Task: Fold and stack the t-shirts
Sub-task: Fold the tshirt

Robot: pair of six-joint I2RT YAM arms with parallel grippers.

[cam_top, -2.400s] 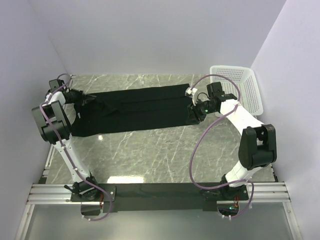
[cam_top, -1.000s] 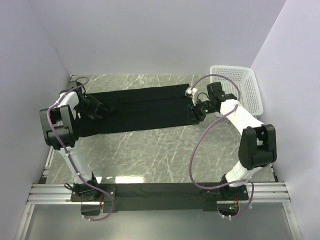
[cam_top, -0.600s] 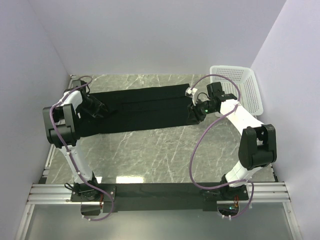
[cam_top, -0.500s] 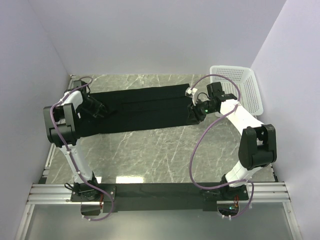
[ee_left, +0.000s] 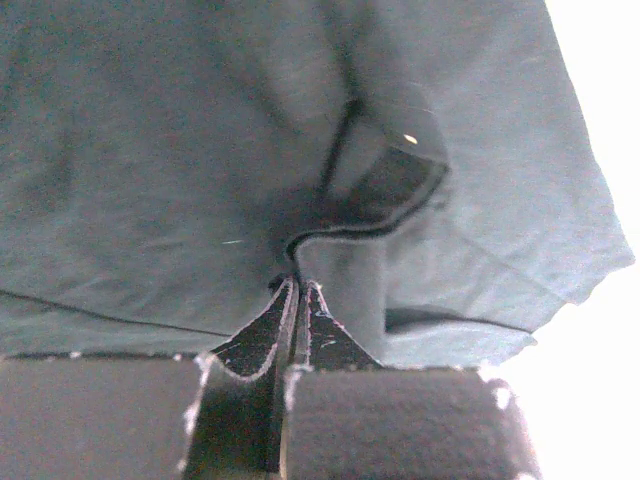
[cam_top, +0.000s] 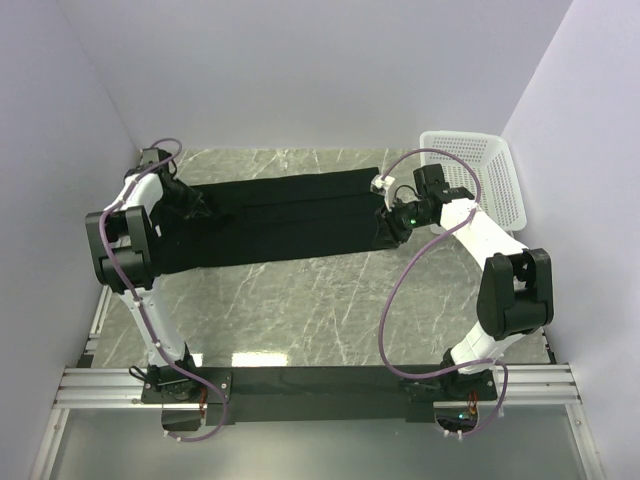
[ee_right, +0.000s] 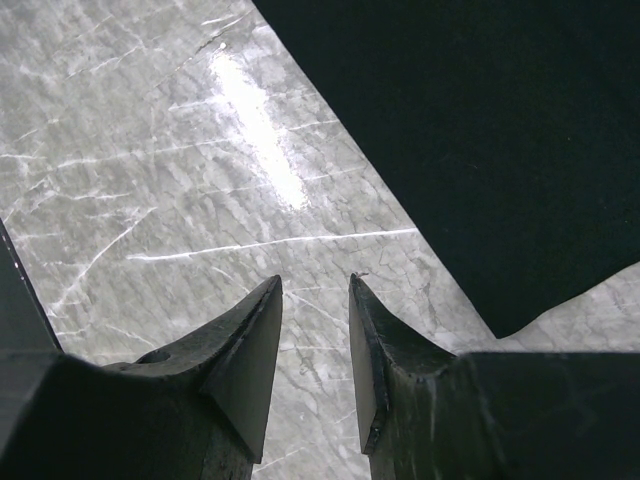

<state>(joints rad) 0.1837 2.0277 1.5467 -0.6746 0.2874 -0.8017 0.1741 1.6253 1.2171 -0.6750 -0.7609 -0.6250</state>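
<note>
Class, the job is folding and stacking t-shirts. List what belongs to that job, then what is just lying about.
Belongs to the job:
black t-shirt
left claw, shut on a fold of it
right claw, open beside its edge

Just lying about:
white basket, at the far right corner of the marble table

The marble table (cam_top: 330, 310) bears a black t-shirt (cam_top: 280, 222) stretched across it and a white basket (cam_top: 497, 185).

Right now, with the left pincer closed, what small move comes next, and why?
Probably open the left pincer to let go of the black cloth t-shirt. The left pincer is shut on a pinch of cloth; the right stands open over the grey marble table, beside the shirt.
</note>
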